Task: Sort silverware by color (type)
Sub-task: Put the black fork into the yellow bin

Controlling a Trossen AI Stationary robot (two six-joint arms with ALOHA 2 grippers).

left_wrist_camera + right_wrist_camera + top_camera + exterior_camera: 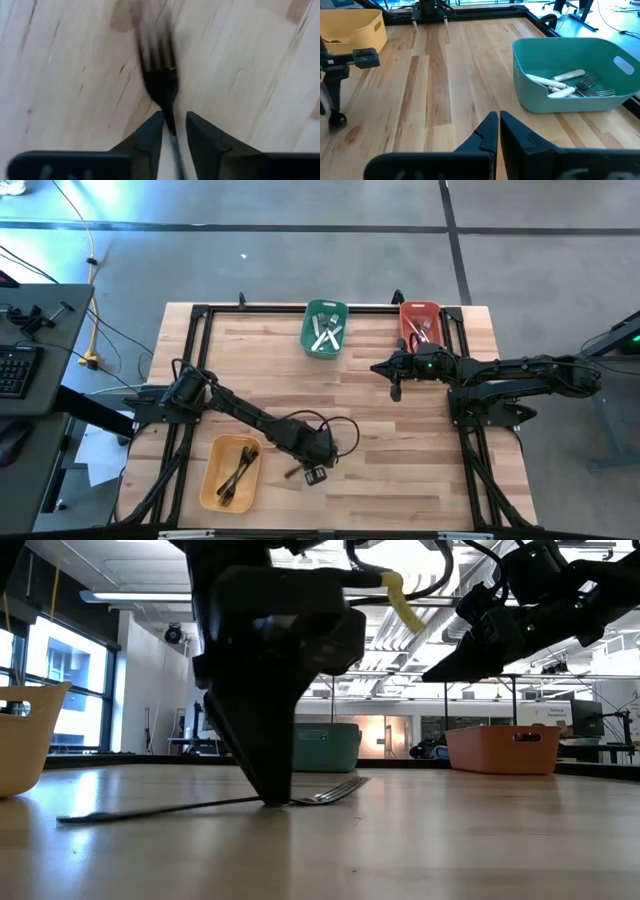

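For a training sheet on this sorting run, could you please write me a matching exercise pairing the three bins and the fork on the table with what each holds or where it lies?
Things:
1. yellow bin
2. green bin
3. red bin
4. black fork

States:
A. white-handled forks inside
B. flat on the table, between the left gripper's fingers
C. black forks inside
D. at the table's far edge, just beyond the right gripper

Pairs: 1-C, 2-A, 3-D, 4-B
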